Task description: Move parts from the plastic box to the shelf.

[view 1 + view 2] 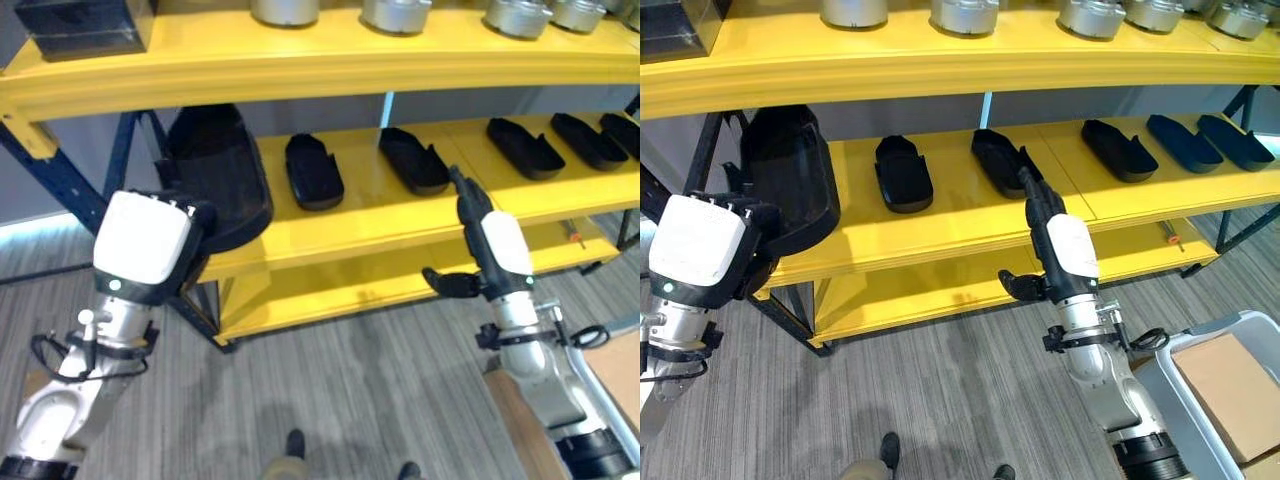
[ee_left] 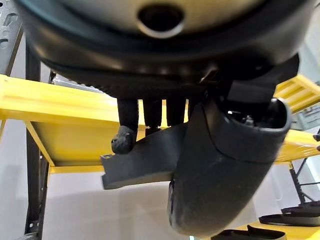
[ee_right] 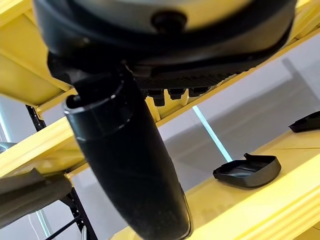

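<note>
Left eye view first: your left hand [image 1: 190, 225] is at the left end of the yellow shelf [image 1: 350, 225], its fingers wrapped on a large black part [image 1: 215, 175] that is held in the air above and in front of the middle shelf board and leans up toward the back. Judged from that lean, the part is being eased down onto the board and is not yet lying flat like its neighbours. Further along the same board you have a row of placed black parts [image 1: 314, 172], evenly spaced and flat, which suggests the open space at the left end is the intended slot. Your right hand [image 1: 470, 200] reaches up toward the shelf edge with fingers extended and nothing in them; it appears to be standing by.

Right eye view: the same arrangement holds. A grey plastic box [image 1: 1230, 335] with a cardboard sheet [image 1: 1230, 385] stands at the lower right, well apart from the shelf. Round metal parts [image 1: 964, 14] line the top board.

Left wrist view: your fingers [image 2: 150, 112] curl over the edge of the black part, with the thumb [image 2: 124, 140] pressed against it, so the grip is a firm pinch on its rim.

Right wrist view: the thumb [image 3: 130, 165] stands out and the fingers are relaxed, holding nothing. One placed part [image 3: 247, 170] rests on the board beyond.
</note>
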Tool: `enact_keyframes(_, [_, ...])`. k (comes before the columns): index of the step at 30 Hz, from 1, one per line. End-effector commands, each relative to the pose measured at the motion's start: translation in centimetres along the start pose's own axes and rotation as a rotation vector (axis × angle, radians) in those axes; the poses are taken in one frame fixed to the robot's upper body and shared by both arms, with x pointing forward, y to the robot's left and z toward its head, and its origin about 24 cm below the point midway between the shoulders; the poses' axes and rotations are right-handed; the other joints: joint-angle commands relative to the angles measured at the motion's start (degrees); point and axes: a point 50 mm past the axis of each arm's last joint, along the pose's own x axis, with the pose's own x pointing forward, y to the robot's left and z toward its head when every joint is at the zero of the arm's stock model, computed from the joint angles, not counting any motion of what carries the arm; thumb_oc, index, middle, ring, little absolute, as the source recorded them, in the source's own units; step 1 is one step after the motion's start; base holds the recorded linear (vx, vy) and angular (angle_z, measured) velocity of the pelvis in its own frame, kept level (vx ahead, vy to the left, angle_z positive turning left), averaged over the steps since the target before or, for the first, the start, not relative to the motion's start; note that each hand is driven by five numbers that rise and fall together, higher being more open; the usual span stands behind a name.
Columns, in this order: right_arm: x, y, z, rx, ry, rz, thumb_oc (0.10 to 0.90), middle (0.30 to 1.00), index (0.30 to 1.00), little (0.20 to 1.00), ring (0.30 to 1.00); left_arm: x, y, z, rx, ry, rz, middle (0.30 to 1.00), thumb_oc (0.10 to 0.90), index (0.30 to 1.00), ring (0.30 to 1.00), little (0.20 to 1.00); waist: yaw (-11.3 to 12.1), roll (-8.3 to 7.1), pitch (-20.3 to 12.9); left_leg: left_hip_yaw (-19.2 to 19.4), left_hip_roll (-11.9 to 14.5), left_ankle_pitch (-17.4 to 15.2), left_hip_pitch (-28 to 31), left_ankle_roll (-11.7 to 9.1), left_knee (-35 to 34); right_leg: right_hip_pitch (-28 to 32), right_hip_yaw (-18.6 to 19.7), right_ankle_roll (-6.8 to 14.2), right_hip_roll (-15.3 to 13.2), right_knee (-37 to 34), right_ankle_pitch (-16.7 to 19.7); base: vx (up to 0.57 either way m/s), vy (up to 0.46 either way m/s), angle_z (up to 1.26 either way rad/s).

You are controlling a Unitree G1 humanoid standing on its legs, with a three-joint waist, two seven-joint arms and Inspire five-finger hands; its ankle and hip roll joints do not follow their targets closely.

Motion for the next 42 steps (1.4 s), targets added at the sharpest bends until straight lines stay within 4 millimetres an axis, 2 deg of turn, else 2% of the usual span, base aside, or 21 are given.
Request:
enact_keyframes(1, [3.4, -2.9, 3.0, -0.072, -0.207, -0.126, 0.9, 1.0, 1.0, 1.0, 1.0, 2.2, 4.7, -1.4, 0.112, -0.004, 0.29, 0.3, 0.4, 0.3, 0.3, 0.3, -0.8, 2.34, -4.9, -1.5, -2.1, -8.4, 3.0, 2.1, 0.7, -2.5, 1.9, 3.1, -0.6, 2.8, 2.3, 0.03, 0.153, -0.15])
enact_keyframes(3, [3.7, -2.5, 3.4, -0.069, -0.218, -0.116, 0.9, 1.0, 1.0, 1.0, 1.0, 2.0, 4.8, -1.6, 0.134, 0.011, 0.29, 0.3, 0.4, 0.3, 0.3, 0.3, 0.0, 2.53, -4.8, -1.7, -3.8, -9.7, 3.7, 3.3, 1.4, -3.5, 3.9, 3.1, -2.2, 5.0, 3.8, 0.05, 0.248, -0.16])
enact_keyframes(6, [3.8, -2.2, 3.4, -0.062, -0.217, -0.108, 0.9, 1.0, 1.0, 1.0, 1.0, 2.3, 4.8, -1.6, 0.131, 0.008, 0.29, 0.3, 0.4, 0.3, 0.3, 0.3, -0.1, 2.83, -4.2, -2.1, -4.8, -10.5, 4.4, 4.7, 2.1, -5.1, 4.8, 2.5, -3.6, 11.3, 4.9, 0.04, 0.211, -0.16])
enact_keyframes(7, [3.8, -2.1, 3.5, -0.063, -0.217, -0.104, 0.9, 1.0, 1.0, 1.0, 1.0, 2.5, 4.8, -1.5, 0.131, 0.001, 0.29, 0.3, 0.4, 0.3, 0.3, 0.3, -0.5, 3.05, -4.0, -2.4, -4.6, -10.6, 4.7, 5.2, 2.3, -5.9, 5.3, 2.1, -3.2, 13.7, 5.0, 0.06, 0.176, -0.07])
enact_keyframes(8, [3.6, -1.9, 3.5, -0.064, -0.22, -0.093, 0.9, 1.0, 1.0, 1.0, 1.0, 3.1, 4.8, -1.4, 0.131, -0.013, 0.29, 0.3, 0.4, 0.3, 0.3, 0.3, -1.7, 3.33, -3.1, -2.9, -4.3, -11.3, 5.5, 5.5, 2.7, -9.0, 7.6, 1.7, -0.9, 18.0, 3.2, 0.06, 0.13, 0.0])
enact_keyframes(9, [3.6, -1.9, 3.4, -0.069, -0.222, -0.086, 0.9, 1.0, 1.0, 1.0, 1.0, 3.4, 4.7, -1.3, 0.131, -0.024, 0.285, 0.3, 0.4, 0.3, 0.3, 0.3, -2.7, 3.49, -2.6, -3.2, -4.2, -11.3, 5.9, 5.5, 2.8, -11.5, 9.4, 1.1, 1.9, 18.5, 1.8, 0.06, 0.087, 0.03])
enact_keyframes(10, [3.5, -2.0, 3.4, -0.071, -0.224, -0.082, 0.9, 1.0, 1.0, 1.0, 1.0, 3.5, 4.6, -1.2, 0.122, -0.03, 0.282, 0.3, 0.4, 0.3, 0.3, 0.3, -3.5, 3.42, -2.2, -3.2, -4.2, -10.9, 5.9, 5.4, 2.9, -14.0, 10.5, 0.5, 4.1, 17.3, 1.3, 0.07, 0.025, 0.07])
enact_keyframes(11, [3.5, -2.1, 3.3, -0.073, -0.224, -0.083, 0.9, 1.0, 1.0, 1.0, 1.0, 3.6, 4.5, -1.1, 0.116, -0.034, 0.279, 0.3, 0.4, 0.3, 0.3, 0.3, -3.7, 3.56, -2.1, -3.0, -4.2, -11.2, 6.1, 5.2, 2.9, -15.3, 10.6, 0.3, 5.0, 16.0, 1.3, 0.13, -0.007, 0.12])
enact_keyframes(14, [3.3, -2.3, 3.1, -0.075, -0.216, -0.09, 0.9, 1.0, 1.0, 1.0, 1.0, 3.7, 4.2, -0.9, 0.114, -0.042, 0.272, 0.3, 0.4, 0.3, 0.3, 0.3, -4.5, 3.69, -1.9, -3.3, -4.3, -11.8, 7.1, 4.7, 2.3, -16.3, 10.1, 0.7, 6.0, 10.4, 3.0, 0.15, -0.044, 0.19])
enact_keyframes(15, [3.3, -2.3, 3.2, -0.074, -0.221, -0.094, 0.9, 1.0, 1.0, 1.0, 1.0, 3.8, 3.8, -0.5, 0.093, -0.046, 0.269, 0.3, 0.4, 0.3, 0.3, 0.3, -6.1, 3.41, -1.3, -4.2, -4.3, -12.2, 8.0, 4.2, 2.4, -18.6, 12.7, 1.6, 8.3, 5.3, 5.6, 0.21, -0.075, 0.23])
enact_keyframes(19, [3.2, -2.7, 3.3, -0.078, -0.233, -0.112, 0.9, 1.0, 1.0, 1.0, 1.0, 4.1, 3.3, 0.0, 0.086, -0.069, 0.264, 0.3, 0.4, 0.3, 0.3, 0.3, -7.6, 3.03, -1.6, -4.9, -3.9, -13.7, 9.6, 3.0, 2.5, -18.5, 15.6, 2.5, 10.7, -2.5, 8.3, 0.23, -0.105, 0.26])
enact_keyframes(21, [2.8, -2.8, 2.9, -0.083, -0.216, -0.111, 0.9, 1.0, 1.0, 1.0, 1.0, 3.9, 3.2, 0.1, 0.086, -0.068, 0.254, 0.3, 0.4, 0.3, 0.3, 0.3, -7.5, 2.83, -2.4, -5.3, -3.8, -14.1, 10.2, 2.7, 2.0, -16.8, 15.5, 2.4, 10.8, -4.3, 7.6, 0.12, -0.086, 0.3])
enact_keyframes(22, [2.7, -3.0, 2.7, -0.086, -0.214, -0.111, 0.9, 1.0, 1.0, 1.0, 1.0, 3.9, 3.1, 0.3, 0.091, -0.082, 0.249, 0.3, 0.4, 0.3, 0.3, 0.3, -7.7, 2.45, -2.9, -5.1, -4.0, -13.9, 10.4, 2.5, 1.8, -16.3, 15.6, 2.1, 10.8, -4.0, 8.7, 0.16, -0.109, 0.42])
enact_keyframes(24, [2.6, -3.3, 2.6, -0.084, -0.214, -0.118, 0.9, 1.0, 1.0, 1.0, 1.0, 3.9, 2.8, 0.8, 0.071, -0.096, 0.237, 0.3, 0.4, 0.3, 0.3, 0.3, -8.1, 2.77, -4.2, -6.1, -2.4, -14.0, 11.0, 1.9, 1.7, -16.0, 15.1, 1.4, 11.8, -2.2, 8.0, 0.23, -0.176, 0.44])
enact_keyframes(28, [2.3, -4.0, 2.2, -0.082, -0.2, -0.137, 0.9, 1.0, 1.0, 1.0, 1.0, 3.6, 2.7, 1.0, 0.03, -0.09, 0.234, 0.3, 0.4, 0.3, 0.3, 0.3, -8.4, 4.1, -5.2, -7.6, 0.7, -14.3, 12.5, 1.0, 1.5, -15.6, 12.2, 0.3, 13.0, 1.3, 4.4, 0.22, -0.162, 0.42])
enact_keyframes(33, [1.8, -4.5, 1.8, -0.072, -0.179, -0.155, 0.9, 1.0, 1.0, 1.0, 1.0, 3.6, 2.3, 1.5, -0.033, -0.077, 0.228, 0.3, 0.4, 0.3, 0.3, 0.3, -8.9, 4.4, -4.7, -9.3, 4.1, -13.0, 13.3, -0.8, 0.1, -16.6, 10.3, -0.8, 13.7, 6.5, 0.1, 0.15, -0.146, 0.19])
enact_keyframes(36, [1.4, -4.7, 1.5, -0.074, -0.169, -0.16, 0.9, 1.0, 1.0, 1.0, 1.0, 3.6, 2.2, 1.8, -0.06, -0.075, 0.234, 0.3, 0.4, 0.3, 0.3, 0.3, -9.0, 4.42, -4.5, -9.6, 5.4, -13.3, 12.7, -1.5, 1.6, -16.9, 9.1, -1.4, 13.8, 8.4, -1.7, 0.13, -0.138, 0.33])
enact_keyframes(39, [1.3, -4.8, 1.4, -0.075, -0.165, -0.161, 0.9, 1.0, 1.0, 1.0, 1.0, 3.5, 2.0, 1.9, -0.072, -0.069, 0.226, 0.3, 0.4, 0.3, 0.3, 0.3, -8.9, 4.24, -4.4, -9.5, 6.0, -12.5, 11.1, -2.3, 5.4, -15.5, 8.9, -2.3, 14.5, 7.8, -2.7, 0.09, -0.092, 0.3])
enact_keyframes(40, [1.2, -4.9, 1.4, -0.073, -0.17, -0.16, 0.9, 1.0, 1.0, 1.0, 1.0, 3.3, 2.0, 2.0, -0.077, -0.065, 0.223, 0.3, 0.4, 0.3, 0.3, 0.3, -8.3, 3.9, -4.2, -8.9, 5.8, -9.7, 8.6, -3.6, 11.2, -13.2, 8.6, -3.1, 15.2, 6.6, -3.4, 0.13, -0.152, 0.23])
enact_keyframes(42, [1.3, -5.0, 1.6, -0.07, -0.185, -0.162, 0.9, 1.0, 1.0, 1.0, 1.0, 3.3, 2.1, 2.2, -0.088, -0.072, 0.224, 0.3, 0.4, 0.3, 0.3, 0.3, -6.8, 2.63, -2.5, -10.3, 3.4, -7.0, 3.9, -4.3, 19.3, -10.9, 8.8, -4.3, 15.0, 4.5, -2.8, 0.02, -0.113, 0.19])
